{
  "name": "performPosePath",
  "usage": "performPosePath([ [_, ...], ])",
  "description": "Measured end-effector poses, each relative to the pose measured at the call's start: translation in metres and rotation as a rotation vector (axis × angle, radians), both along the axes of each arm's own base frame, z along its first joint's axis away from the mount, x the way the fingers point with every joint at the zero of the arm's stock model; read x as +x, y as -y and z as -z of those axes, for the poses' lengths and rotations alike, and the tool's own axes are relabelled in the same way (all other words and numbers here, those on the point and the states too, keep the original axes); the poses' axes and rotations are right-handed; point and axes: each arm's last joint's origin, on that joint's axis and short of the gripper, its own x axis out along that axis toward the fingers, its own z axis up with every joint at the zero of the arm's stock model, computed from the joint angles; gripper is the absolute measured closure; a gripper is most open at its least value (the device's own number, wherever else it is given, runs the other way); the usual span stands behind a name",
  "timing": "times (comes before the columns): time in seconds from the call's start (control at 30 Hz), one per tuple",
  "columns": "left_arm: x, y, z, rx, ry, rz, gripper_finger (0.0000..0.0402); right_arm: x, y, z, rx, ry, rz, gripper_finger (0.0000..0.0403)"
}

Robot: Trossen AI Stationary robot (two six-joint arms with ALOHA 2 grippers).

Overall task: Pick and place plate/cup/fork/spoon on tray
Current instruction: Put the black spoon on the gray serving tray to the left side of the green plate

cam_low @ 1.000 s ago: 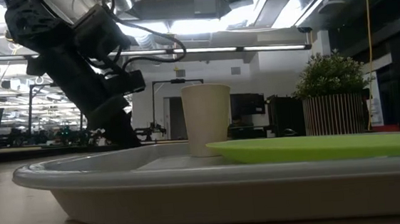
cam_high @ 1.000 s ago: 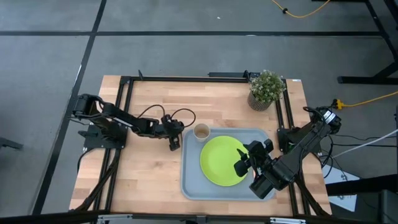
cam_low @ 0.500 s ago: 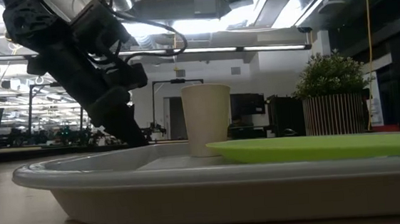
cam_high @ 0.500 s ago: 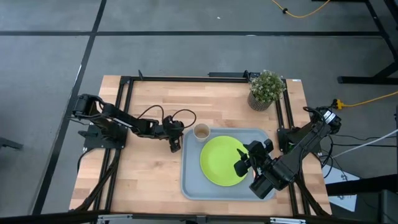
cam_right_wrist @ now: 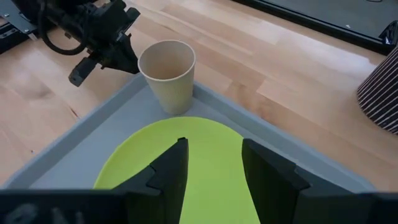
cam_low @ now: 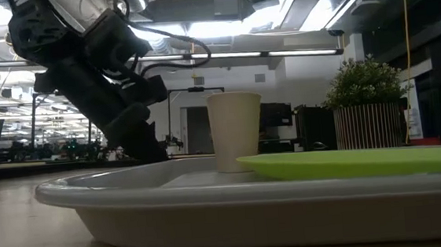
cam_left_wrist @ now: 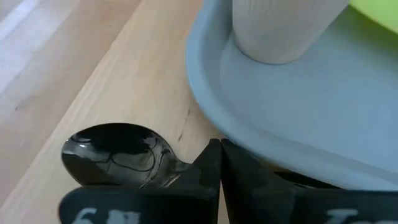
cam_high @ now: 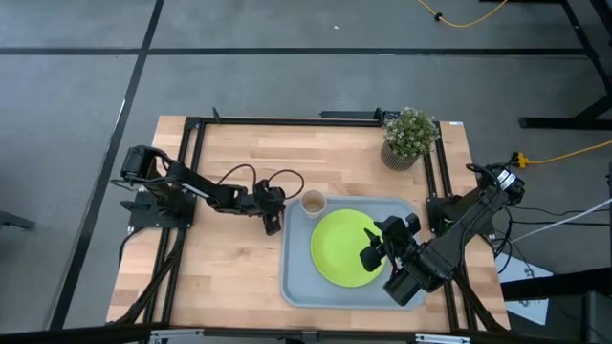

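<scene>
Spoon (cam_left_wrist: 118, 152) lies on the bench (cam_high: 220, 172) just outside the tray's left rim, its bowl showing ahead of the left pincer (cam_high: 273, 218). That pincer's fingers meet tip to tip over the handle's neck, close behind the bowl, in the left wrist view, so they look closed on the spoon, low against the wood and touching or nearly touching the tray (cam_high: 295, 282). Next along, the cup (cam_high: 313, 202) stands upright in the tray's far left corner, and the plate (cam_high: 346, 248) lies flat in the middle of the tray. Over the plate's right part hangs the right pincer (cam_high: 372, 250), its fingers spread apart and holding nothing. No fork shows in any view.

Judging by this, cup and plate are placed and the spoon step is in hand. The next move calls for lifting the spoon high enough to clear the raised rim, then carrying it over the bare tray floor beside the cup without knocking the cup.
</scene>
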Motion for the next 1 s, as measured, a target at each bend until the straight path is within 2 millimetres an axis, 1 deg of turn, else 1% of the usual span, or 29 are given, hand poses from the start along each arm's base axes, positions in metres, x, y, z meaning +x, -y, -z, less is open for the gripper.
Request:
performPosePath([
  [0.27,-0.008,0.006,0.004,0.002,-0.103,0.006,0.0401,0.000,0.000,0.000,0.006,-0.004,0.000,0.0247],
  [0.5,-0.018,0.012,-0.002,-0.024,-0.153,0.003,0.0401,0.000,0.000,0.000,0.006,-0.004,0.000,0.0247],
  [0.67,-0.030,0.016,-0.013,-0.068,-0.185,-0.021,0.0402,0.000,0.000,0.000,0.007,-0.004,0.000,0.0247],
  [0.9,-0.044,0.028,-0.040,-0.235,-0.097,-0.133,0.0401,0.000,0.000,0.000,0.009,-0.002,0.000,0.0247],
  [1.0,-0.053,0.034,-0.048,-0.283,-0.098,-0.167,0.0401,0.000,-0.001,0.000,0.011,0.001,0.000,0.0247],
])
